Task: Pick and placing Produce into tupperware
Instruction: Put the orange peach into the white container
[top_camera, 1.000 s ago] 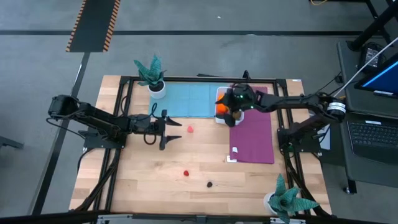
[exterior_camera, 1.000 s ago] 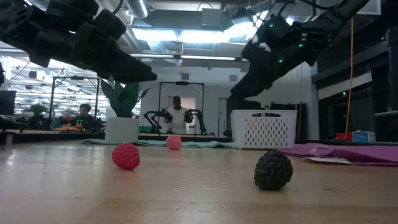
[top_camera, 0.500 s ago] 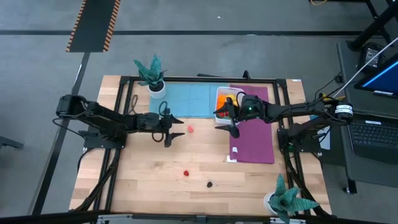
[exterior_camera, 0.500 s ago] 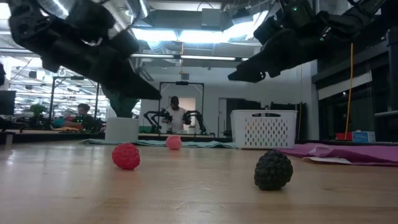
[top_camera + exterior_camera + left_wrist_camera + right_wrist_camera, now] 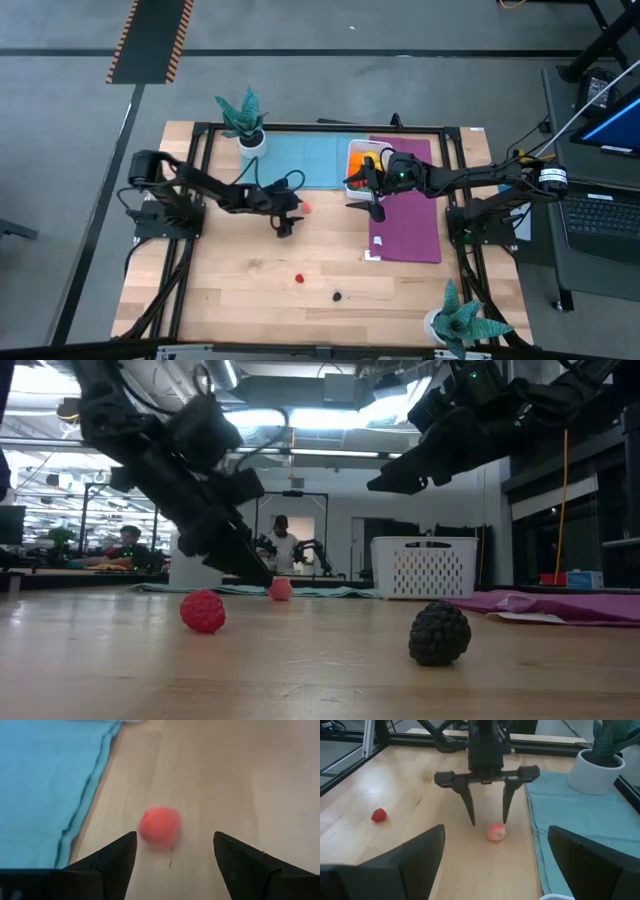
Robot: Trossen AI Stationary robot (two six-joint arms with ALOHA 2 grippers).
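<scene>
Left hand (image 5: 285, 226) part open, holding nothing, tips down w/ pink fruit (image 5: 306, 208) just ahead, near blue mat (image 5: 300, 160) edge. Right hand (image 5: 372, 208) open, empty, beside tupperware (image 5: 354, 152). Red berry (image 5: 299, 277) & dark berry (image 5: 338, 296) lie a little apart on table (image 5: 230, 290).

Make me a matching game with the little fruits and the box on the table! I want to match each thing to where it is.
Things:
1. pink fruit
2. red berry
3. dark berry
4. tupperware

Places:
A. by the blue mat, orange pieces inside
B. bare wood, nearest the front edge
C. just ahead of the left gripper, its jaws open
D. bare wood, beside the dark berry

Pairs: 1-C, 2-D, 3-B, 4-A
</scene>
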